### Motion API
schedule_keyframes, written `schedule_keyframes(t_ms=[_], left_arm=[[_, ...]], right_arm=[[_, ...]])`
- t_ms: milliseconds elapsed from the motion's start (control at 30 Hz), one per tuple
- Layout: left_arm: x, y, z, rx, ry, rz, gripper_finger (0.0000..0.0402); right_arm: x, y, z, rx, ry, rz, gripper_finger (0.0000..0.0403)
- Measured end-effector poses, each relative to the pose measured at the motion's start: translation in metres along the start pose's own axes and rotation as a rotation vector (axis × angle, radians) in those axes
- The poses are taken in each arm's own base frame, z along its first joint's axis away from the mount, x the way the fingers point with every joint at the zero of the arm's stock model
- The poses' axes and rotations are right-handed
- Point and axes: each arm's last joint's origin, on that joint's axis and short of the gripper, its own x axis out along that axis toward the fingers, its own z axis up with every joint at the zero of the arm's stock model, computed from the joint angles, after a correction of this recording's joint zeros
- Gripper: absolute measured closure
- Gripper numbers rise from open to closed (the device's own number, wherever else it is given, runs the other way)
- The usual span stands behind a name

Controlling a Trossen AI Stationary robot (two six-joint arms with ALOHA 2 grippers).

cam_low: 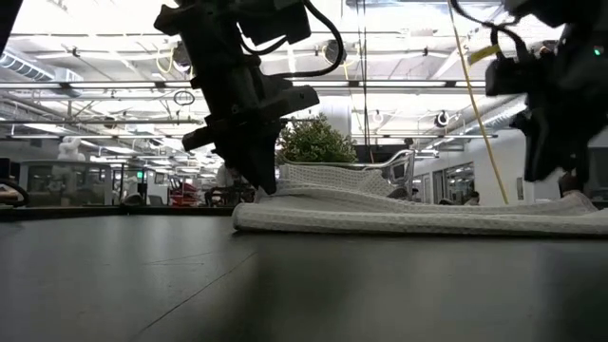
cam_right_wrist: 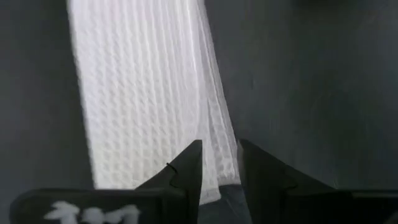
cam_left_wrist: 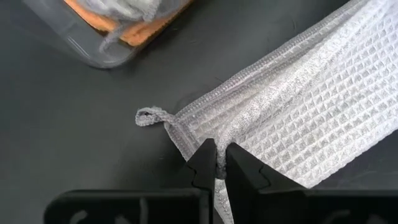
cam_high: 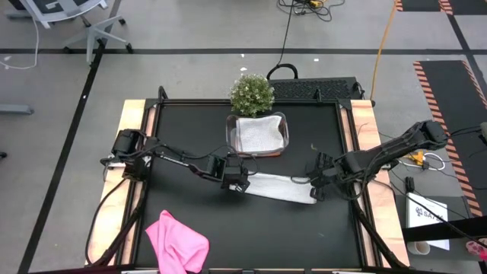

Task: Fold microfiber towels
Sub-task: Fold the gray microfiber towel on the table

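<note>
Towel, light grey: a narrow strip at mid-table, below the tub. Left gripper pinches one end, right gripper is part open at the other. Fold underway, I judge; next you bring ends together evenly.

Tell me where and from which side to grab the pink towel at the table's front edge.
Grip the pink towel at its raised upper-left corner, coming from above on the left arm's side. It lies crumpled in a heap, not flat, so a jutting fold gives the fingers something to pinch. Only the left gripper is pinching the grey towel.
</note>
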Motion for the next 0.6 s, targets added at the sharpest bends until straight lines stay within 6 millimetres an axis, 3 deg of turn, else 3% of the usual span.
schedule_keyframes(t_ms=[267,600], left_arm=[[0.001,0.002,0.002,-0.013,-0.024,0.018,0.0375],[0.001,0.002,0.002,-0.014,-0.028,0.020,0.0375]], right_arm=[[-0.018,0.002,0.010,0.114,-0.186,0.142,0.0309],[0.009,0.025,0.018,0.070,-0.127,0.178,0.0309]])
